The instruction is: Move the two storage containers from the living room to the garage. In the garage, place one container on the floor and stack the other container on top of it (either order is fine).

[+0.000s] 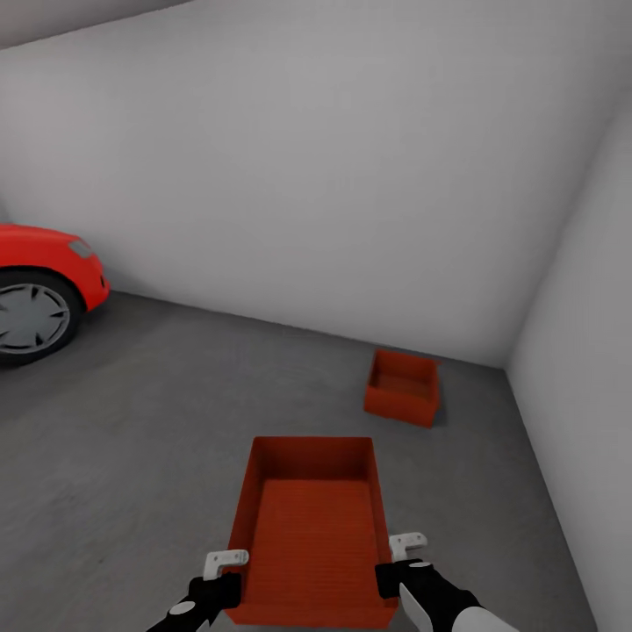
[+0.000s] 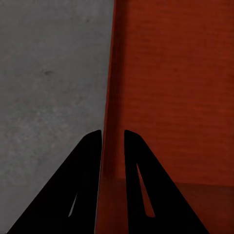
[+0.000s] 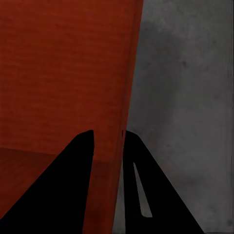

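The near bin (image 1: 312, 527) is riding out in front of the robot, held up over the grey floor (image 1: 132, 456), open top showing its ribbed bottom. Both arms are carrying it: the left gripper (image 1: 226, 562) is pinching the left wall, one finger inside and one outside, and the right gripper (image 1: 406, 545) is doing the same on the right wall. The wrist views are showing each wall sandwiched between the dark fingers (image 2: 83, 185), with concrete beyond. The second bin (image 1: 402, 386) is sitting on the floor further ahead and to the right, near the corner where the white walls (image 1: 307, 175) are meeting. So this looks like the carry-in for the stack. The next move is calling for closing on that far bin, lining the carried one up square above it, then lowering. A red car (image 1: 39, 281) is poking in at the left, mostly cut off. The carried bin's near edge is just inside the bottom of the frame, and how high it is hanging is hard to judge.
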`<state>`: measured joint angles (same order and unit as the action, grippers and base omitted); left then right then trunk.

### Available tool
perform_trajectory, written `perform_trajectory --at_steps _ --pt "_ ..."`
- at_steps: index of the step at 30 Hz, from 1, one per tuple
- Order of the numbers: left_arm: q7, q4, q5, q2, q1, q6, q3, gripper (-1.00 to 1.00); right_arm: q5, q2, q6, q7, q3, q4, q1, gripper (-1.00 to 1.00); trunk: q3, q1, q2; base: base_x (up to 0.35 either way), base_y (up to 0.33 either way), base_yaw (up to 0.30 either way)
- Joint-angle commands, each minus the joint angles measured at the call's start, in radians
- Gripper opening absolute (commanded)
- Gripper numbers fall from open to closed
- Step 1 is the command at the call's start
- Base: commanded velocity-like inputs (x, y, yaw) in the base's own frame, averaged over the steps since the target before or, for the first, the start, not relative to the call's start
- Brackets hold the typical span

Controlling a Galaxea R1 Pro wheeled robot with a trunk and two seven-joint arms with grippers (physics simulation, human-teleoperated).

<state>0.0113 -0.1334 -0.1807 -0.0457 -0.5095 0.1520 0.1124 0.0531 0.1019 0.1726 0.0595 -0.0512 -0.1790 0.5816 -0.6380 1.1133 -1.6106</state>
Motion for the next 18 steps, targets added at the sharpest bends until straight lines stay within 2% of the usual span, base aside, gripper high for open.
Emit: perform_trajectory --at_steps 1,10,18 --pt "0.006 -0.003 -0.005 0.009 -0.001 0.003 0.025 -1.0 -0.013 -0.001 0.007 -0.047 -0.065 0.002 0.0 -1.0 -0.001 0.0 0.0 0.0 0.0 -0.283" --pt "0.006 -0.003 -0.005 0.009 -0.001 0.003 0.025 -1.0 -0.013 -0.001 0.007 -0.047 -0.065 0.002 0.0 -1.0 -0.001 0.0 0.0 0.009 0.0 -0.283" --pt "0.006 -0.003 -0.005 0.009 -0.001 0.003 0.025 -1.0 -0.014 -0.001 0.007 -0.047 -0.065 0.002 0.0 -1.0 -0.001 0.0 0.0 0.074 0.0 -0.271"
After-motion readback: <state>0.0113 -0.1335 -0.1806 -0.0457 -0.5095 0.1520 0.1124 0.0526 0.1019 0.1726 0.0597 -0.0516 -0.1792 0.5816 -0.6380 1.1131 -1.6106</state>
